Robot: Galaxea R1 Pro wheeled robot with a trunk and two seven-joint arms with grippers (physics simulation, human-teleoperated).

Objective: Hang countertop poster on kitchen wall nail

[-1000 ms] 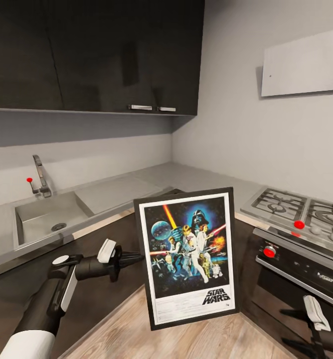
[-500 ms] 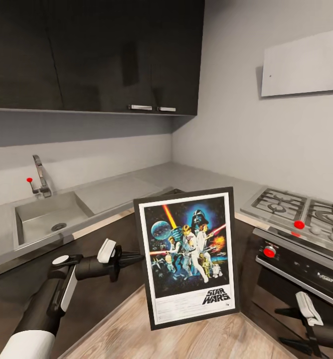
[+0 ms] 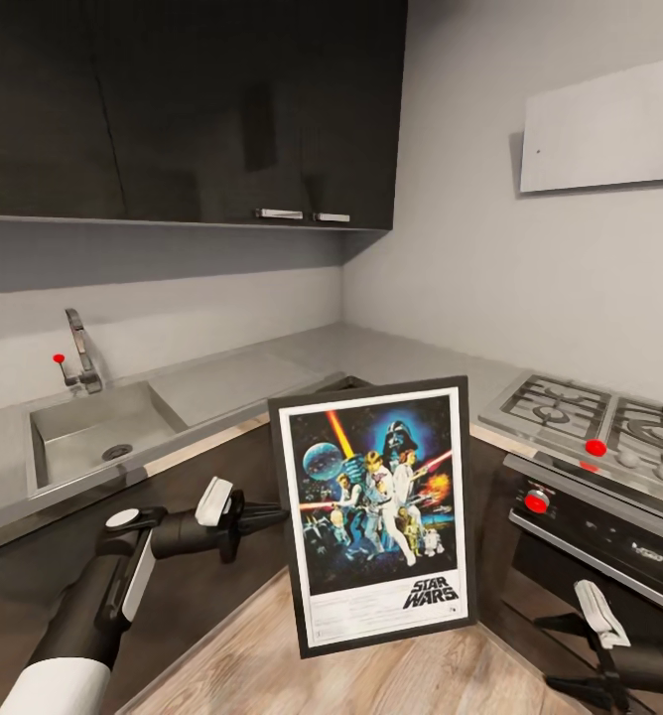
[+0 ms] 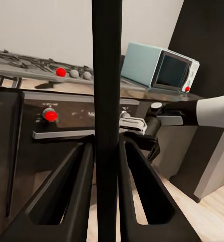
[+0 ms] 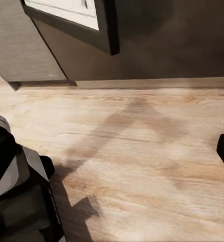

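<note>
The Star Wars poster (image 3: 376,511) stands upright in the air above the wooden floor, in front of the corner cabinets. My left gripper (image 3: 278,513) is shut on the poster's left edge. In the left wrist view the frame edge (image 4: 106,75) runs as a black bar between the two fingers (image 4: 84,166). The grey kitchen countertop (image 3: 242,382) runs behind the poster, along both walls. My right gripper (image 3: 567,652) hangs low at the right, open and holding nothing. The right wrist view looks down at the floor, with the poster's lower corner (image 5: 71,12) above it. The wall nails are out of view.
A sink (image 3: 83,432) with a tap (image 3: 78,353) is set in the worktop at the left. A gas hob (image 3: 590,417) over an oven (image 3: 590,541) stands at the right. Dark upper cabinets (image 3: 193,109) and a pale wall panel (image 3: 609,129) hang above. A pale green microwave (image 4: 159,65) sits beyond the hob.
My right gripper has moved left, toward the poster's lower right. The poster and left gripper have barely shifted.
</note>
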